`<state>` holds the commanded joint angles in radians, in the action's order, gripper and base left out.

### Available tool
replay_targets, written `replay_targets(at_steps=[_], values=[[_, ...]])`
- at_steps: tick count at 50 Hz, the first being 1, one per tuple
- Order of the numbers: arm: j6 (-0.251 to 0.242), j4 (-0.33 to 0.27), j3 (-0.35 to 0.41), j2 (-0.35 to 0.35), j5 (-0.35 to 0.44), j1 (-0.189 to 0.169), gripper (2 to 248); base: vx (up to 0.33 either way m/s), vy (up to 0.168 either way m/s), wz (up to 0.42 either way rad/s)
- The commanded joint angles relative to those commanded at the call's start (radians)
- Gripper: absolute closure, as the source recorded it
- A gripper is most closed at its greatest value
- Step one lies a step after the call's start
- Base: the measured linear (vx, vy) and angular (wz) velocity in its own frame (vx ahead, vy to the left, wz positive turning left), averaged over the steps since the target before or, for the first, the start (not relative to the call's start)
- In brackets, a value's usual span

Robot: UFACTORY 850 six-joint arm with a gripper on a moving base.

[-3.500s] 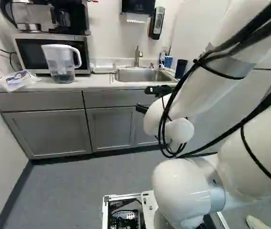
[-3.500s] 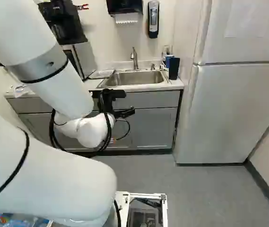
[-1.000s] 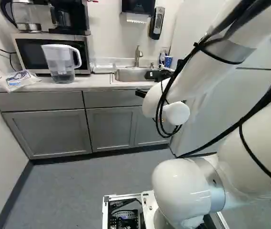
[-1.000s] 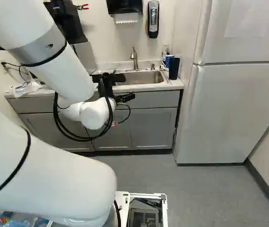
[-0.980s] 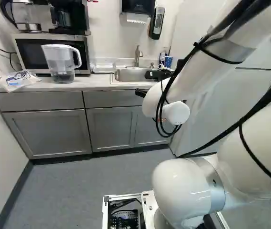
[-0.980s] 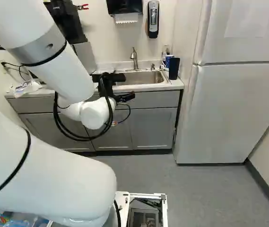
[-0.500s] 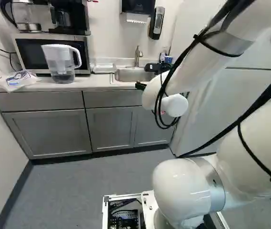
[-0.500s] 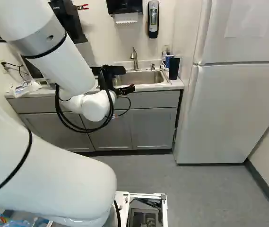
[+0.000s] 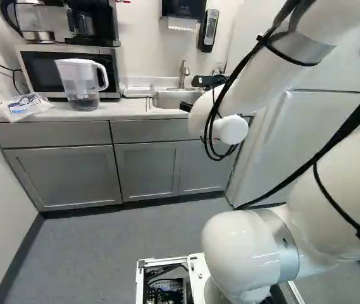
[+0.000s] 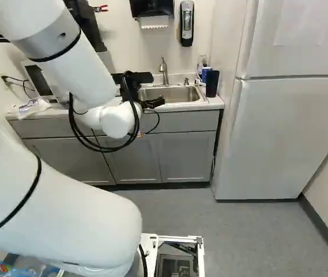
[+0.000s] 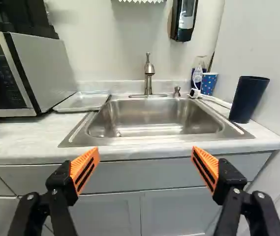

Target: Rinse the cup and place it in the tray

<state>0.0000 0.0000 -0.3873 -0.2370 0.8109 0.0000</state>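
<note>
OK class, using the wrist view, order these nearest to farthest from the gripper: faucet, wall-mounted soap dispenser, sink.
1. Sink, ahead of the gripper.
2. Faucet, at the sink's back rim.
3. Wall-mounted soap dispenser, high on the wall behind.

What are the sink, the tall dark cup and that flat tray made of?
The sink looks like brushed stainless steel: grey with a soft shine. The tall dark cup seems smooth plastic, evenly coloured and fairly dull, possibly coated metal. The flat tray is pale and glossy; plastic or metal, I can't tell.
</note>
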Motion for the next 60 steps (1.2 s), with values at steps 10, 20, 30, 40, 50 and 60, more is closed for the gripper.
replay_targets(at_steps=[10, 20, 30, 40, 50, 60], values=[[0.0, 0.0, -0.026, 0.004, -0.022, 0.0, 3, 0.0, 0.0, 0.0], [0.0, 0.0, -0.051, 0.007, -0.047, 0.0, 3, 0.0, 0.0, 0.0], [0.0, 0.0, -0.07, 0.003, -0.075, 0.0, 3, 0.0, 0.0, 0.0], [0.0, 0.0, -0.088, -0.003, -0.101, 0.0, 3, 0.0, 0.0, 0.0], [0.0, 0.0, -0.106, -0.007, -0.121, 0.0, 3, 0.0, 0.0, 0.0], [0.0, 0.0, -0.124, -0.011, -0.126, 0.0, 3, 0.0, 0.0, 0.0]])
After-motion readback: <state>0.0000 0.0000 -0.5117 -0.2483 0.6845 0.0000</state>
